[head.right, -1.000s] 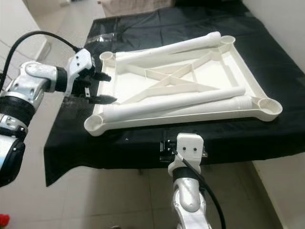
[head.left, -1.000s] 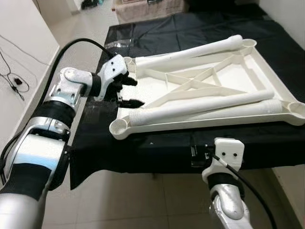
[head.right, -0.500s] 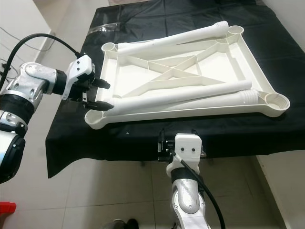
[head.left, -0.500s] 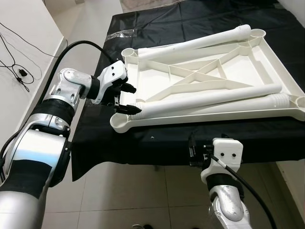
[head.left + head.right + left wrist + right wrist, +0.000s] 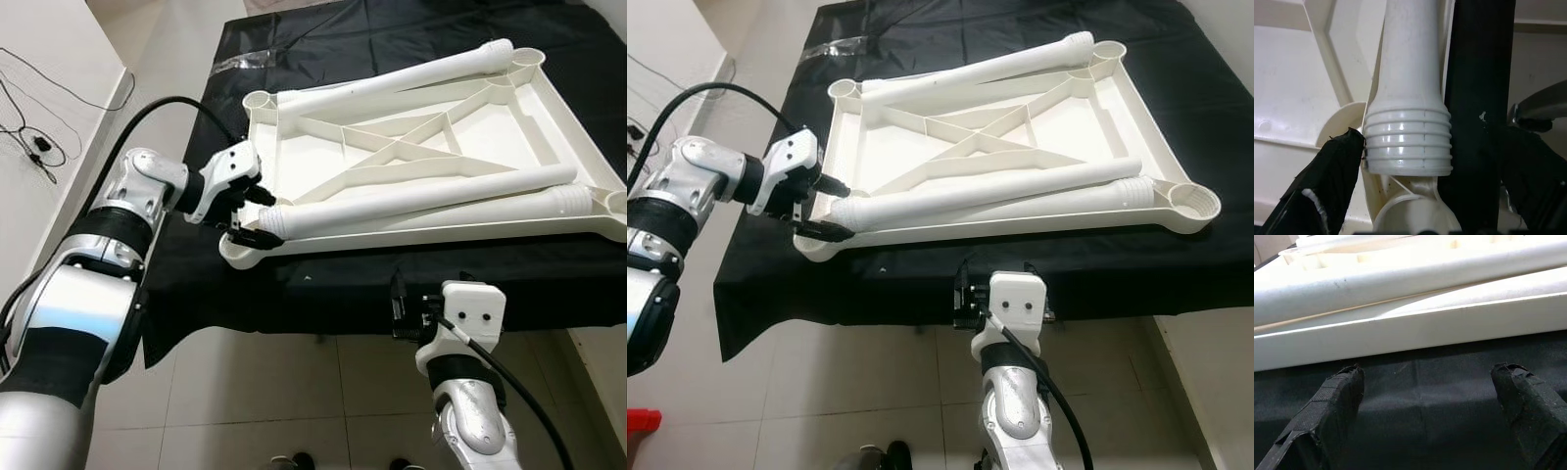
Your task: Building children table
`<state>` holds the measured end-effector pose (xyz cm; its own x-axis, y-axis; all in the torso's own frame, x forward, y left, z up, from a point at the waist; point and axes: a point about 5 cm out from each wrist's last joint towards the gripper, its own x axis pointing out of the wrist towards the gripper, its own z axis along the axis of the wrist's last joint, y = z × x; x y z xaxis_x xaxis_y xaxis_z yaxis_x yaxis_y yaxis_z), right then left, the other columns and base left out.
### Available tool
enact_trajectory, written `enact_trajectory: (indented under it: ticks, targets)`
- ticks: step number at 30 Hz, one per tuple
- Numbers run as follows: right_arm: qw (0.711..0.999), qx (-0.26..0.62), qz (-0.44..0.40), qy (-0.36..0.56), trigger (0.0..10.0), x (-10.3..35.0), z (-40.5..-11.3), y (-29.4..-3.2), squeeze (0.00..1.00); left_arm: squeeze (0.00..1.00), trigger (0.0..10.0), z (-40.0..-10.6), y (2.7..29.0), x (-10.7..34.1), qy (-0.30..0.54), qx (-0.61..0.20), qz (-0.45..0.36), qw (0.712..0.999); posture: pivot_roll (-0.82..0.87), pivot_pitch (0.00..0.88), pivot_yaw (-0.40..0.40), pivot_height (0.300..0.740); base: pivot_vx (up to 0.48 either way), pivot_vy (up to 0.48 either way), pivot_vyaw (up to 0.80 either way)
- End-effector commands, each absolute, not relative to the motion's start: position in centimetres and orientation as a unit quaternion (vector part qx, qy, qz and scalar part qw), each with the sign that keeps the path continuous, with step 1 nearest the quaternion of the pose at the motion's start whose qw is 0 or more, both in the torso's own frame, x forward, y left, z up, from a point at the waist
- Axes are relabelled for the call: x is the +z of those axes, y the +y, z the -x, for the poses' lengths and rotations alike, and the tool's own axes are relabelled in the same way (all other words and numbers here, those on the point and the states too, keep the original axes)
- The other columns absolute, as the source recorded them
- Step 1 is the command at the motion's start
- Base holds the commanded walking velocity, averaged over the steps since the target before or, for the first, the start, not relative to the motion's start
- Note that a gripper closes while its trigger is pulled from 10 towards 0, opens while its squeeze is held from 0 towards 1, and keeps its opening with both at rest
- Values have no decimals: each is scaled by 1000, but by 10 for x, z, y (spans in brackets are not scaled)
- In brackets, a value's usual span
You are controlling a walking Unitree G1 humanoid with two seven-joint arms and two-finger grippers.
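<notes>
Early going: the white tabletop (image 5: 431,147) lies upside down mid-frame on the black-draped table (image 5: 392,39), legs unfitted. Left end effector (image 5: 257,217) spreads wide around a leg's (image 5: 411,199) ribbed end; right end effector (image 5: 1425,396) hovers open, lower frame.

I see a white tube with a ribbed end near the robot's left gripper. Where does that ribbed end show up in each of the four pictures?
Left eye view: ribbed end at centre-left, between the left gripper fingers.
Right eye view: left of centre, by the tabletop's near-left corner socket.
Left wrist view: large, in the middle.
Right wrist view: tubes cross the top, but I cannot make out a ribbed end.
Shared landmark: the round corner socket just beside the ribbed end, also at.
</notes>
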<state>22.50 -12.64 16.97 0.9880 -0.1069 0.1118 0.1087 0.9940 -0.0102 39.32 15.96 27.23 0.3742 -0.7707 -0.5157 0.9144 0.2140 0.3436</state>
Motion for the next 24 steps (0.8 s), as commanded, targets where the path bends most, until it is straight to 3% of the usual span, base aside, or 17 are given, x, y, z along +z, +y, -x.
enact_trajectory:
  ticks: [1, 24]
  targets:
    - [998, -40, -13, -47, 10000, 169, -220, -113, 0, 0, 10000, -392, 162, 264, 135, -552, -307, 764, 97, 290, 167, 740, 0, 0, 0]
    - [998, -38, -16, -43, 10000, 170, -218, -114, 0, 0, 10000, -397, 163, 262, 129, -504, -364, 772, 94, 298, 169, 740, 0, 0, 0]
